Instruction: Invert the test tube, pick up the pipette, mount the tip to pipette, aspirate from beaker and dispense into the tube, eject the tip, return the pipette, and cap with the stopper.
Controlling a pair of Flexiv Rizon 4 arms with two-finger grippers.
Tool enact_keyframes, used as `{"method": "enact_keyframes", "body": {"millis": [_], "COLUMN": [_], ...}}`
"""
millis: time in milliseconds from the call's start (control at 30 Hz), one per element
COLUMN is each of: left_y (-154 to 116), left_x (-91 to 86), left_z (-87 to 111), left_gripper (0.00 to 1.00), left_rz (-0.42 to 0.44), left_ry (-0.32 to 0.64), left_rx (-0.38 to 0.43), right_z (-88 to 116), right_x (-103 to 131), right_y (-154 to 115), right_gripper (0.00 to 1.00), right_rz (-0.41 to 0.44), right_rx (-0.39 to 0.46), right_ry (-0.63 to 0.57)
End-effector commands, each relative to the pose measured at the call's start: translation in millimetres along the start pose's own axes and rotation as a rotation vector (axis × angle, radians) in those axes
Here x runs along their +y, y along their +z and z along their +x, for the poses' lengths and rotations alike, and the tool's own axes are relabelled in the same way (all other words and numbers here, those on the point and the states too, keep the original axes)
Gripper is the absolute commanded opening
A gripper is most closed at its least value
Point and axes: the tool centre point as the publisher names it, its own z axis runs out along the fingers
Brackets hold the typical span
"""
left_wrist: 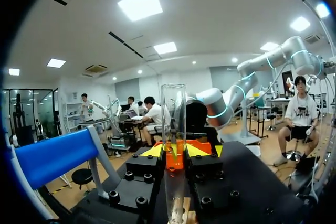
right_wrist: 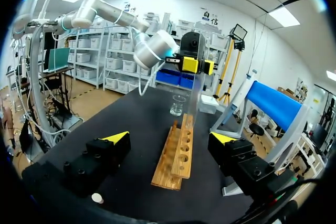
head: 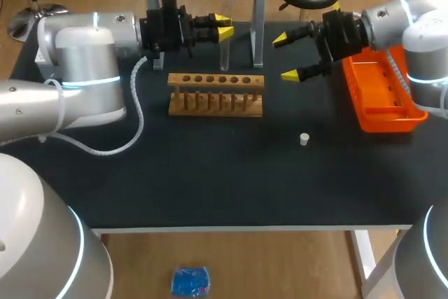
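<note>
The left end effector (head: pixel 222 26) clamps the clear glass test tube (head: pixel 225 54) upright, just far of the wooden rack (head: pixel 215 94); it should keep the tube upright and lower it into a hole of the rack. The right end effector (head: pixel 285 57) hangs wide open.

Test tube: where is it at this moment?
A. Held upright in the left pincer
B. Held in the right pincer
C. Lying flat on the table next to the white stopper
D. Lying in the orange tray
A: the test tube stands upright, clamped between the yellow tips of the left pincer, while the right pincer is open with nothing in it.
</note>
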Motion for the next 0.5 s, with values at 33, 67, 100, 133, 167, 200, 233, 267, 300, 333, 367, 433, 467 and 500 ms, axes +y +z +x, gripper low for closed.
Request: {"method": "enact_keyframes", "body": {"millis": [33, 67, 100, 133, 167, 200, 233, 267, 300, 333, 367, 433, 467, 500], "left_y": [1, 2, 2, 2, 1, 1, 1, 0, 0, 0, 0, 0, 0, 0], "left_x": [9.7, 11.4, 12.2, 12.8, 14.5, 16.0, 17.2, 18.4, 20.3, 21.8, 22.4, 24.9, 25.7, 26.8], "left_z": [-4.4, -4.5, -4.6, -4.8, -4.9, -4.9, -4.8, -4.6, -4.4, -4.1, -4.0, -3.5, -3.4, -3.4], "left_gripper": [0.0, 0.0, 0.0, 0.0, 0.0, 0.0, 0.0, 0.0, 0.0, 0.0, 0.0, 0.0, 0.0, 0.0], "left_rz": [0.014, 0.009, 0.01, 0.013, 0.013, 0.011, 0.012, 0.013, 0.015, 0.007, 0.014, 0.013, 0.017, 0.015], "left_ry": [-0.017, -0.019, -0.02, -0.023, -0.027, -0.031, -0.034, -0.036, -0.044, -0.052, -0.051, -0.055, -0.058, -0.062], "left_rx": [0.016, 0.02, 0.018, 0.015, 0.012, 0.008, 0.005, 0.003, -0.003, -0.007, -0.008, -0.012, -0.015, -0.015], "right_z": [0, 0, 0, 0, 0, 0, 0, 0, 0, 0, 0, 0, 0, 0], "right_x": [0, 0, 0, 0, 0, 0, 0, 0, 0, 0, 0, 0, 0, 0], "right_y": [0, 0, 0, 0, 0, 0, 0, 0, 0, 0, 0, 0, 0, 0], "right_gripper": [1.0, 1.0, 1.0, 1.0, 1.0, 1.0, 1.0, 1.0, 1.0, 1.0, 1.0, 1.0, 1.0, 1.0], "right_rz": [0.001, 0.001, 0.001, 0.001, 0.001, 0.001, 0.001, 0.001, 0.001, 0.001, 0.001, 0.001, 0.001, 0.001], "right_rx": [0.0, 0.0, 0.0, 0.0, 0.0, 0.0, 0.0, 0.0, 0.0, 0.0, 0.0, 0.0, 0.0, 0.0], "right_ry": [-0.001, -0.001, -0.001, -0.001, -0.001, -0.001, -0.001, -0.001, -0.001, -0.001, -0.001, -0.001, -0.001, -0.001]}}
